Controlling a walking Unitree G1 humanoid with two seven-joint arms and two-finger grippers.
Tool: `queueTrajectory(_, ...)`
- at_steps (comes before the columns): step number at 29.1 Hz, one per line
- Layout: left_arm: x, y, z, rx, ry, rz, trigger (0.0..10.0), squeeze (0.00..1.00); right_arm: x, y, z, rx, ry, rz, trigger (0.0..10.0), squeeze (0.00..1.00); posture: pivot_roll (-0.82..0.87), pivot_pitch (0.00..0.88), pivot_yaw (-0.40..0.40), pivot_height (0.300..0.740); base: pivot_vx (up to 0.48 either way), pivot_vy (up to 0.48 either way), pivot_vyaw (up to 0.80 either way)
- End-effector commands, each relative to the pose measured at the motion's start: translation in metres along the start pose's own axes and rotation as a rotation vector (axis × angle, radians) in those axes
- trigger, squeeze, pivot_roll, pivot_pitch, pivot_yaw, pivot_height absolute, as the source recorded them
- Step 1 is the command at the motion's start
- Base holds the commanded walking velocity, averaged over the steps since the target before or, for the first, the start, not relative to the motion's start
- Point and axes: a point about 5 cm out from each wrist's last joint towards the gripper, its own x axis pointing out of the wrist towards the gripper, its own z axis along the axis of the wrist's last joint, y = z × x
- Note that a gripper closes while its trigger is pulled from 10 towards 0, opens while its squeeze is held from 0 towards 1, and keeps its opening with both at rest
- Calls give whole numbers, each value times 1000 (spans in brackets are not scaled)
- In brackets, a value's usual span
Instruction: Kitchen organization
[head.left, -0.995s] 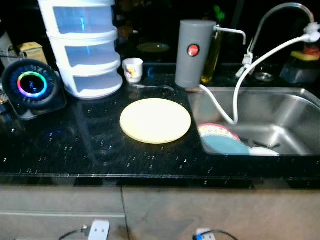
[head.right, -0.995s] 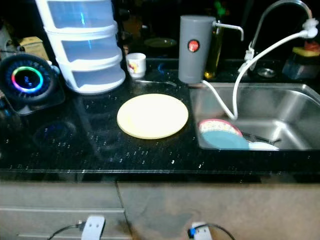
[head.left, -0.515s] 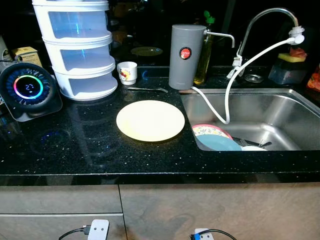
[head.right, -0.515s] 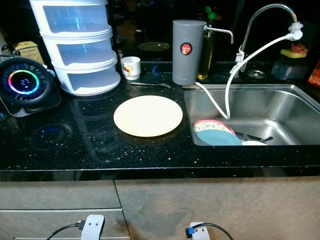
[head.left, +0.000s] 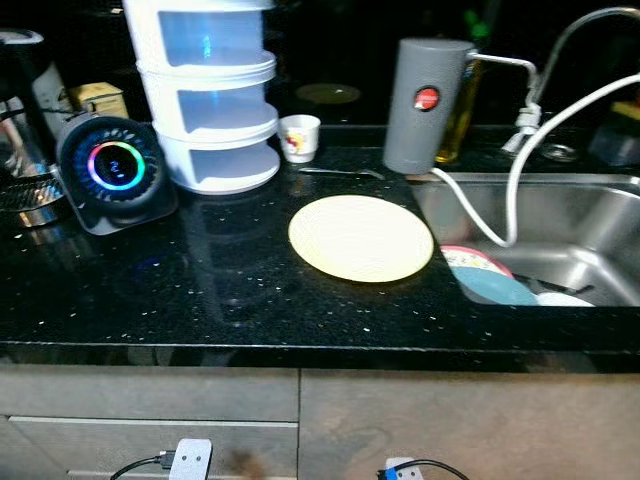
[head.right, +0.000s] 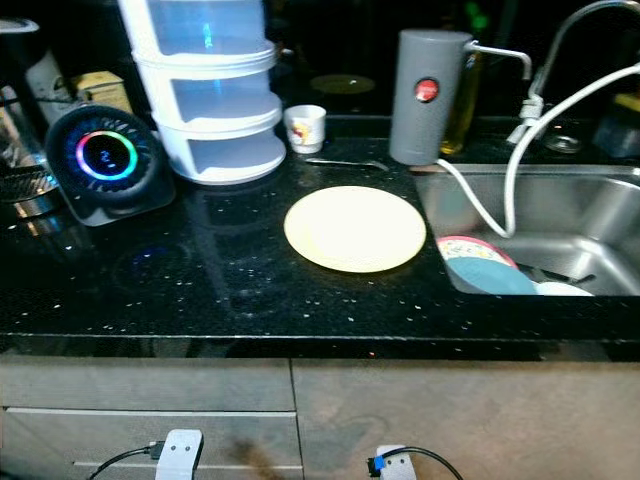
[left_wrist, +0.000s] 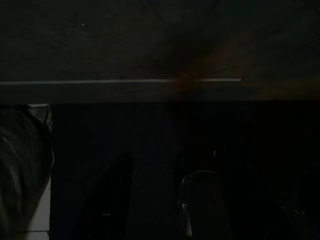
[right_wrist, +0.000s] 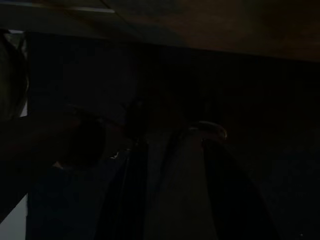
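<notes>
Left eye view, yellow plate (head.left: 361, 238) on counter (head.left: 200, 290) beside sink (head.left: 590, 235), hands' openness indiscernible

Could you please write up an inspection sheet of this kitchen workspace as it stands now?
Surface: black speckled counter, glossy, over grey cabinet fronts.
Job's things: yellow plate flat on the counter beside the sink; pink and blue dishes in the sink; small cup and spoon behind the plate.
Clutter: white stacked drawers, round device with a glowing ring, grey canister, oil bottle.
Grippers: both arms are moving in dark wrist views.
Cables: white hose from the tap into the sink; two cabled parts of the robot's own arms in front of the cabinet.
Surroundings: dark.
</notes>
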Motion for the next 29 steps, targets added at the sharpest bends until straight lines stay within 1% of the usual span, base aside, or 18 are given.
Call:
queueTrajectory(1, -1, -3, -5, 15, 13, -2, 10000, 0, 0, 0, -3, 0, 13, -2, 10000, 0, 54, 59, -1, 740, 0, 0, 0)
queueTrajectory(13, 0, -5, -4, 26, 11, -9, 10000, 0, 0, 0, -3, -1, 13, 0, 10000, 0, 52, 54, -3, 740, 0, 0, 0)
queueTrajectory(17, 0, -6, -6, 23, 24, -5, 10000, 0, 0, -1, -3, -12, 12, -1, 10000, 0, 52, 50, -4, 740, 0, 0, 0)
queueTrajectory(29, 0, -3, -7, 23, 41, 11, 10000, 0, -1, -1, -5, -28, 29, -13, 10000, 0, 51, 34, -8, 740, 0, 0, 0)
